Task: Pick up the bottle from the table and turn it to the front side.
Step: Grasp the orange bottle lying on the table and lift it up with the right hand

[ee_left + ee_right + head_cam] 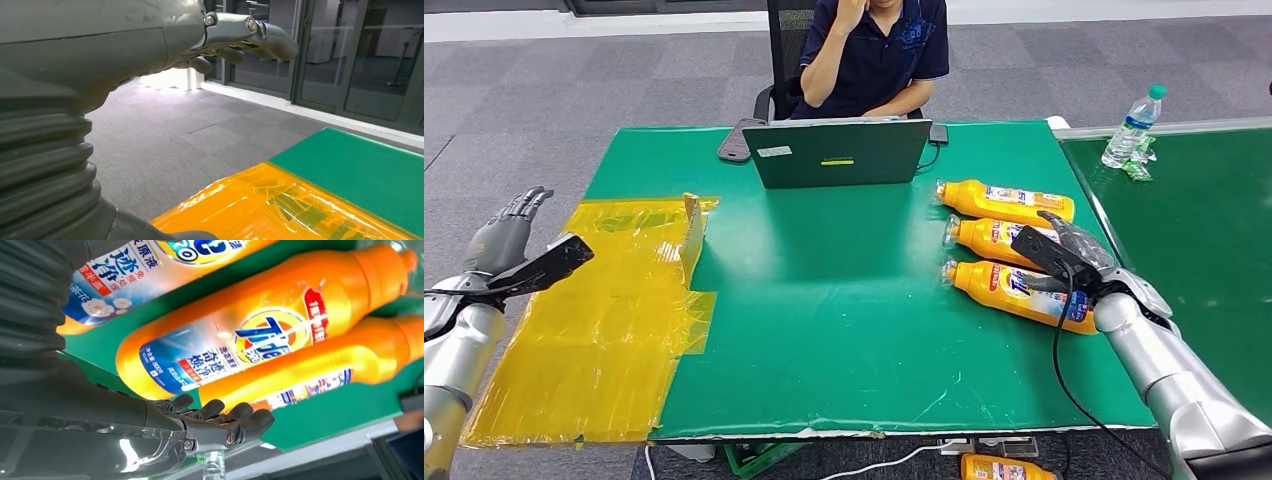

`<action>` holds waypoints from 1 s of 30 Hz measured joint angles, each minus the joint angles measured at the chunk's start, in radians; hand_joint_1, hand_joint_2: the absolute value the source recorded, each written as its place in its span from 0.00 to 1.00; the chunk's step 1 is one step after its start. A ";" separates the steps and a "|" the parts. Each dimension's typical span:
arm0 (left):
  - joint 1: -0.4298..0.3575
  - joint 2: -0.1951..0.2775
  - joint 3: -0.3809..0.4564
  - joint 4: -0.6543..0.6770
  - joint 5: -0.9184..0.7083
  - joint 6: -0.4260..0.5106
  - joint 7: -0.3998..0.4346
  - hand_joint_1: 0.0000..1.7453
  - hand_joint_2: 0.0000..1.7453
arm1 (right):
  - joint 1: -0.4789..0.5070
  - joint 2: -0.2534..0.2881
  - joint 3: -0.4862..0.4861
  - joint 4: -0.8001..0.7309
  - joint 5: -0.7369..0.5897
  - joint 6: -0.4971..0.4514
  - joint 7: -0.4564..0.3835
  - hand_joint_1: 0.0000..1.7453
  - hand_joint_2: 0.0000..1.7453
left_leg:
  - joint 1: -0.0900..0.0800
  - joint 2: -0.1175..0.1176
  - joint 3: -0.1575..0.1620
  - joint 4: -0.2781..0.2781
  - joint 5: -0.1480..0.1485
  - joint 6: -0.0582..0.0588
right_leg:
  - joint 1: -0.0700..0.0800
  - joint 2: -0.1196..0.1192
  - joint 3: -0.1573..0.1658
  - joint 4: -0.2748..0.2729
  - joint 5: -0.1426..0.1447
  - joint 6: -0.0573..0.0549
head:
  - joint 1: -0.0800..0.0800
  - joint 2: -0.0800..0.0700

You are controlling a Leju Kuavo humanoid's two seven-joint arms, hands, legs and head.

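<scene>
Bottles lie in a row of three on the green tabletop, all on their sides to the right of the laptop, caps pointing toward it: a far bottle, a middle bottle and a near bottle. None is lifted, so the task has hardly begun; the pick and the turn to the front side are both left. The right hand hangs over the middle and near bottles, on their base ends away from the laptop. In the right wrist view its dark fingers are loosely curled and hold nothing, with the middle bottle's printed label facing the camera just past them; whether any fingertip touches a bottle I cannot tell. The left hand is well to the left of the laptop, off the tabletop's edge beside the yellow sheet, fingers spread and empty. Judging by the reach, the middle or near bottle looks the likely target, and a closing grip around its body comes next.
</scene>
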 joint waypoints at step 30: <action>0.022 0.004 -0.001 -0.004 0.021 0.000 0.002 0.00 1.00 | -0.015 0.016 0.144 0.020 -0.030 0.023 0.017 0.00 1.00 | 0.001 0.000 0.000 0.000 0.001 -0.001 | 0.000 0.000 0.000 0.000 0.001 -0.001 | 0.000 0.000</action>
